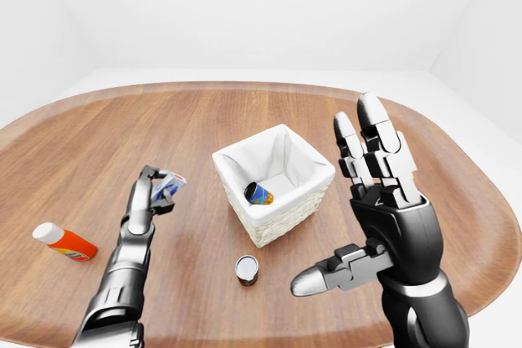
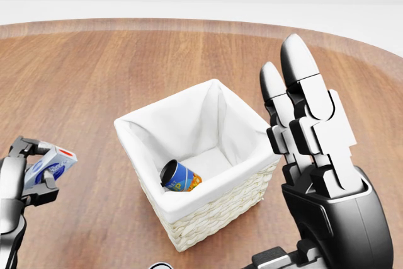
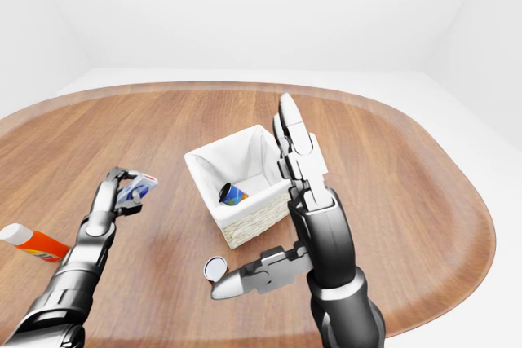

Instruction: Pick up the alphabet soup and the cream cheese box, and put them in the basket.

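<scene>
One blue-labelled alphabet soup [image 2: 180,177] in basket [image 2: 214,215] — lettering unreadable.

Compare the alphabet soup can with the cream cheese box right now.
The alphabet soup can lies tipped inside the basket; the cream cheese box is outside it, held by the left hand to the head view's left. The can is round, the box flat-sided. Both carry blue labels.
</scene>
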